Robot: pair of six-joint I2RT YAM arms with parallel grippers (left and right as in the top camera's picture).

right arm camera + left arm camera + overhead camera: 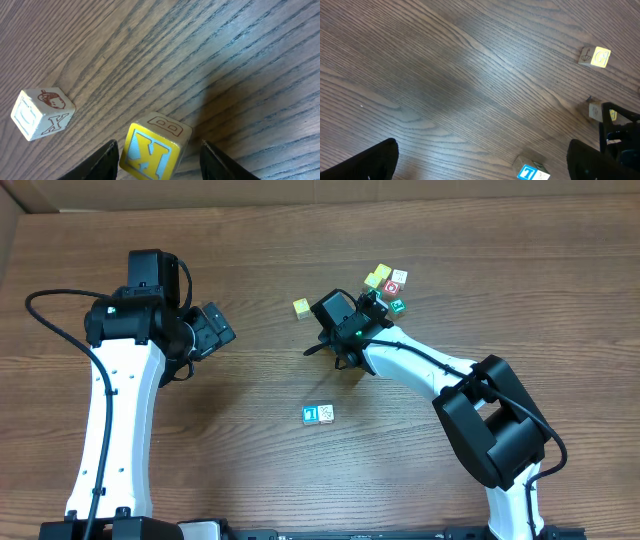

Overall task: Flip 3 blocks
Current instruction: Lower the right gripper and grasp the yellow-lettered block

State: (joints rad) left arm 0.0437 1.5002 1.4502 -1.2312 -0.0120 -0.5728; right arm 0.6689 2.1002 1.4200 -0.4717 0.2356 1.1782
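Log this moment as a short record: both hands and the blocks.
left hand: open, over bare table, holding nothing
right hand: open, fingers either side of the yellow K block, gap showing on one side
blue block: on the table, touching the cream block beside it
cluster of blocks: beyond the right hand, untouched

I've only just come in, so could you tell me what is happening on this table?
The right gripper straddles a tilted yellow-faced block, one finger on each side. Whether it actually grips the block is unclear. The left gripper hangs open, holding nothing. A blue block and a cream block sit side by side, untouched.
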